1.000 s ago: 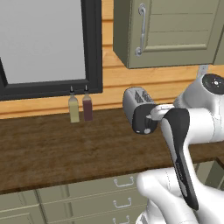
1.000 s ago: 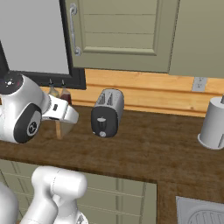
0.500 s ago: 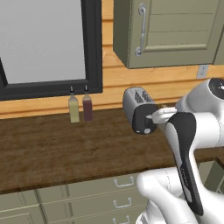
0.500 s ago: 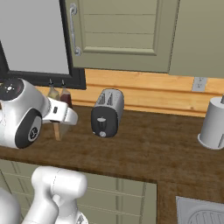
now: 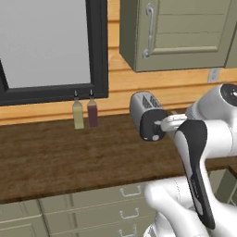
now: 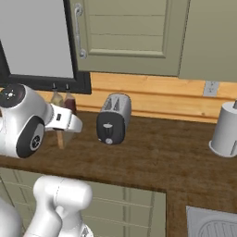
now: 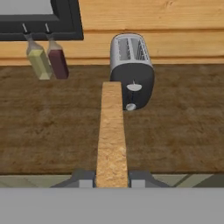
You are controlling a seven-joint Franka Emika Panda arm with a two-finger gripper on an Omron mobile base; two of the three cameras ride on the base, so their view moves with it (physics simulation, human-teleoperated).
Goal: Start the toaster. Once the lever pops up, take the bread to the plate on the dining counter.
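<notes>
My claw (image 7: 112, 183) is pinching the bread (image 7: 111, 135): in the hand view 1 fingertip (image 7: 85, 179) sits against each broad face of the slice, which runs edge-on up the frame. The far end of the slice covers the lower left corner of the toaster (image 7: 131, 70). In the left base view my own forearm hides the slice. In the right base view a thin tan strip (image 6: 59, 138) hangs below my wrist, left of the toaster (image 6: 113, 118); its upper end is covered by the wrist.

Compared with the frame 1 second earlier, my wrist sits slightly lower and further back from the toaster in the left base view. The toaster (image 5: 147, 115), the 2 bottles and the countertop are unchanged.

The toaster stands on the wood countertop (image 5: 55, 157) against the plank wall, black end panel toward me. Its 2 top slots are visible in the hand view; whether anything sits inside them cannot be resolved. A yellow-filled bottle (image 7: 38, 59) and a dark red-filled bottle (image 7: 57, 59) stand left of the toaster. A white paper towel roll, cut off by the frame edge, stands right of the toaster.
</notes>
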